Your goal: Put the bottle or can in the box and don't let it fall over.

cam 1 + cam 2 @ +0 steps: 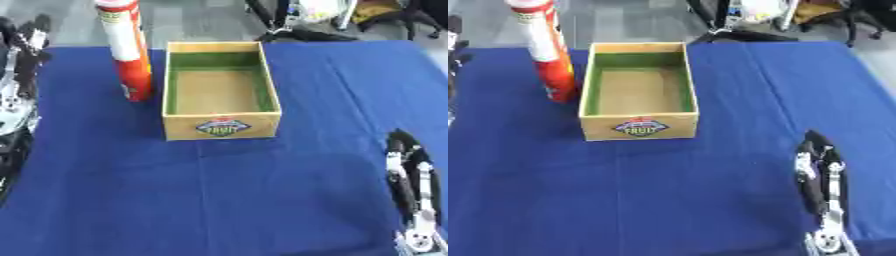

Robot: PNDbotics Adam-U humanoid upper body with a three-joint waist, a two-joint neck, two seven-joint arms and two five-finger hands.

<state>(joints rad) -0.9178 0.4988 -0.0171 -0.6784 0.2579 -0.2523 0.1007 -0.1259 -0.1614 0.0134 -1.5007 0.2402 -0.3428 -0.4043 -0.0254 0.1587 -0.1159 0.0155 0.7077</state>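
just left of the box [220, 92] on the blue table [262, 190] stands a tall red can [128, 50], upright and free. stiff, smooth, likely top-heavy; grip mid-body. left hand [22, 65] and right hand [413, 185] rest open, fingers straight.

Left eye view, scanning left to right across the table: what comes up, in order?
Left hand at the left edge → red and white can, upright → wooden box, nothing inside → right hand, open near the lower right corner.
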